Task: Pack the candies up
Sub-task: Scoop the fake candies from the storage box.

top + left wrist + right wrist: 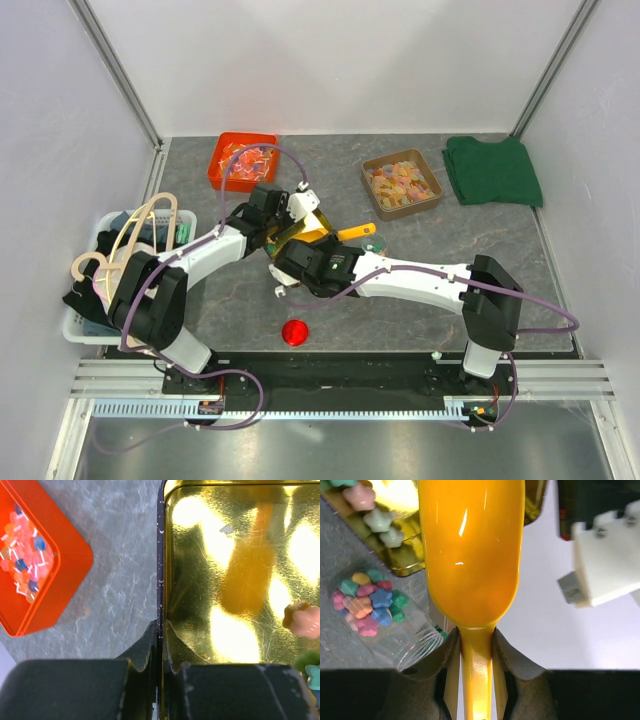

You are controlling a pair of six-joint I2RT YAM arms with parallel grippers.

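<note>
- From above, your left arm and right arm both reach to a gold tin near the middle of the counter. An orange tray sits by the far edge towards the left corner. A brown tray lies further right along that edge, and a green cloth is in the far right corner. A small red round thing lies by the near edge.
- In your left wrist view, the left claw is clenched on the tin's side wall, with one finger inside and one outside. A few candies, pink, green and blue, lie inside the tin at the picture's right edge.
- In your right wrist view, the right claw grips the handle of a yellow scoop, whose bowl reaches over the tin's corner. More candies lie in that corner. A heap of them fills a clear jar standing upright on the counter just beside the tin.
</note>
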